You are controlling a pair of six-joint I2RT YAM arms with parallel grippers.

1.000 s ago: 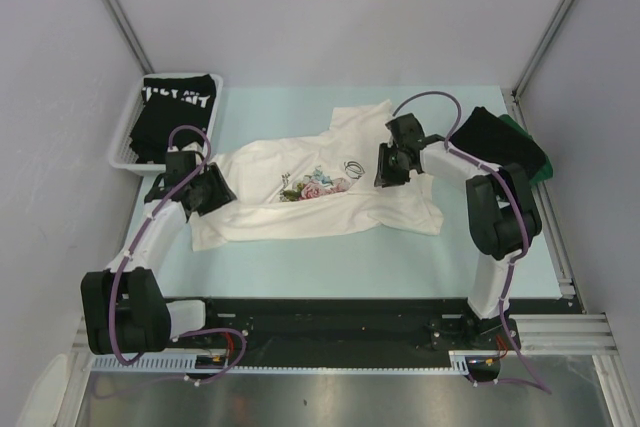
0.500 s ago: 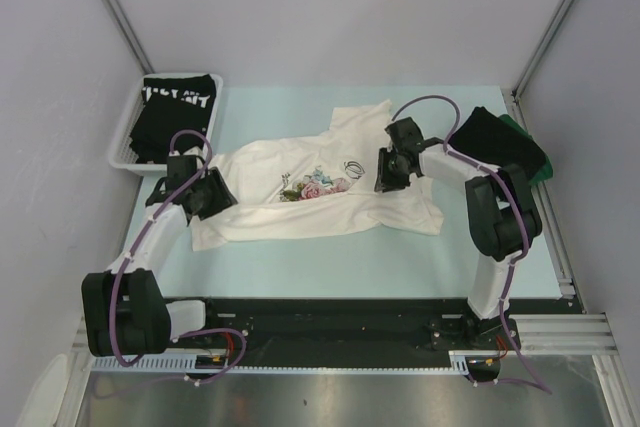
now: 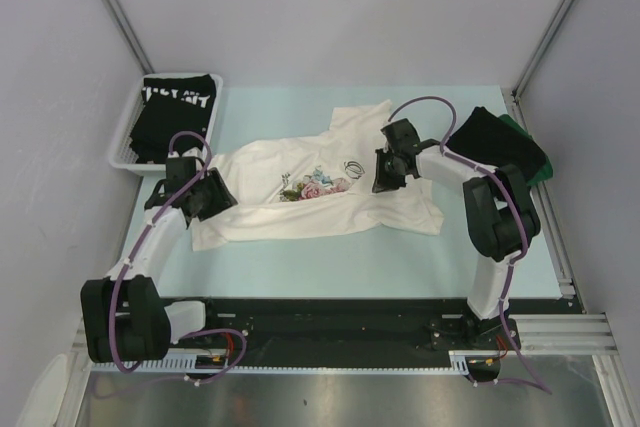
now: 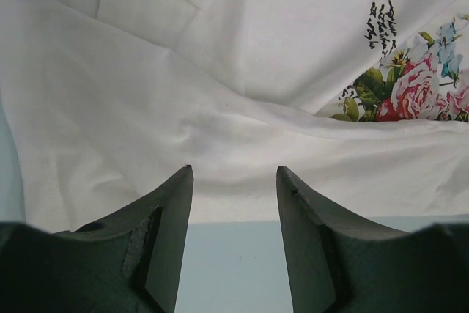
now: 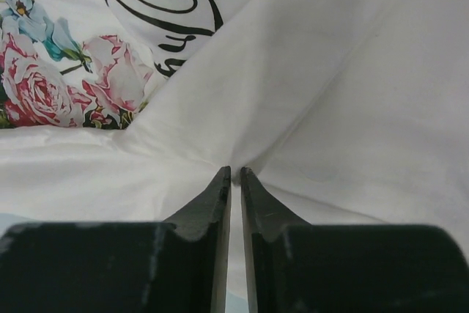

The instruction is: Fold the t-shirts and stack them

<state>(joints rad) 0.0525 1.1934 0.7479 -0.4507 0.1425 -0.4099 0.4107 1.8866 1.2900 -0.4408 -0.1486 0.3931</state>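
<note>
**White tee spread mid-tabletop: right claw pinched on it, left claw open at its hem**

Closest to me, a bare strip of tabletop [image 3: 350, 257] runs between the arm bases and the near hem of the white t-shirt [image 3: 330, 215], so I have free room along that edge. The shirt lies rumpled and partly folded across the middle, print side up. A fold covers the lower part of the floral print [image 3: 315, 187], and the black script [image 3: 352, 167] beside it is too small to read from above.

The left claw [image 4: 234, 174] hovers over the shirt's near left edge. Its jaws are parted with nothing between them; only hem and tabletop show in the gap. The right claw [image 5: 235, 172] is on the shirt's right side, jaws drawn almost together on a ridge of white cloth, with creases running to the tips. I can't see what lies under the fingers, and both wrist views show little beyond cloth.

Farther back on the left, the white basket [image 3: 120, 152] stands by the wall holding a black t-shirt with white lettering [image 3: 178, 107], the words broken up by folds. At the far right edge, a black t-shirt [image 3: 490, 135] lies on a dark green t-shirt [image 3: 537, 159] that is mostly hidden beneath it. Open tabletop continues behind the white shirt to the back wall.
</note>
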